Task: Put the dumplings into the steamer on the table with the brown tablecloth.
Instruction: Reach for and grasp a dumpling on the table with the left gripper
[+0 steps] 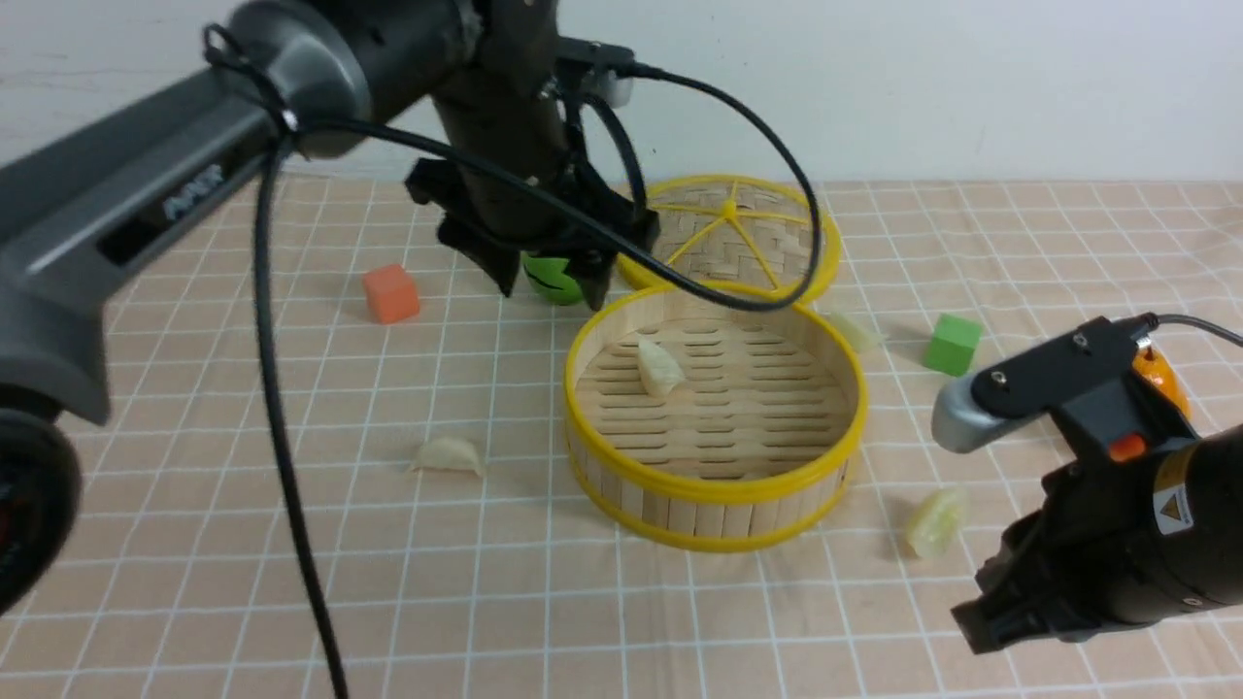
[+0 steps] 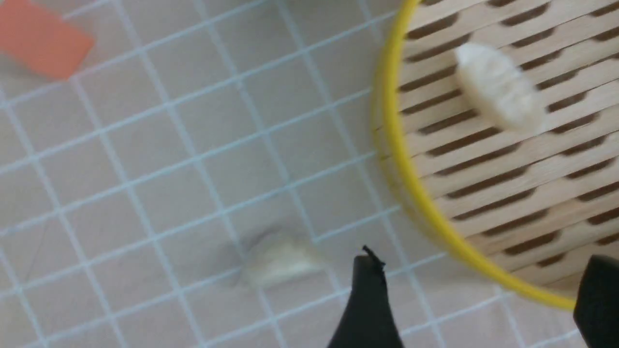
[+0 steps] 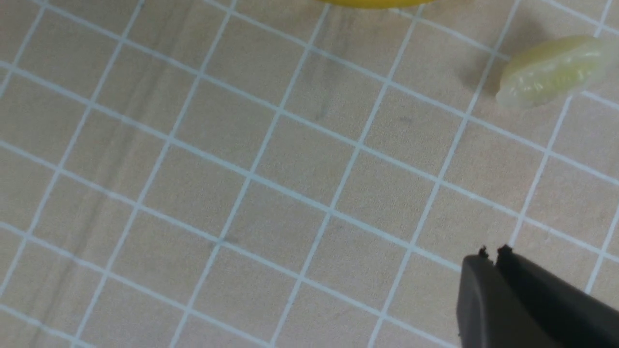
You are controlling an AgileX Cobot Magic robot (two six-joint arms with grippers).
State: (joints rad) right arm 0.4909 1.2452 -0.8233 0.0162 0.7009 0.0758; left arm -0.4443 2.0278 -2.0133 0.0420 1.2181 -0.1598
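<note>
Nearest, the right claw (image 1: 976,621) hangs low over the checked brown tablecloth (image 1: 194,582) on the tabletop. Its fingers are pressed together on nothing. Just ahead of it and a little to its left lies a yellowish-green dumpling (image 1: 935,521), apart from the fingertips and untouched. Further ahead and to that claw's left stands the steamer (image 1: 714,490), where one pale dumpling (image 1: 660,367) lies on the slatted base — the only one in so far. Above the basket's far left rim hangs the left claw (image 1: 551,282), spread wide and empty, with the yellow rim passing below between its fingers. Nearer than this claw and to its left, a cream dumpling (image 1: 449,454) lies on the cloth, well outside the basket. To the left claw's right, just past the steamer's far rim, a fourth dumpling (image 1: 856,330) lies on the cloth near a green cube (image 1: 952,344). By my reckoning one of four is done — three are left to pick up, and the cream one on the cloth by the left claw looks the handiest next.
</note>
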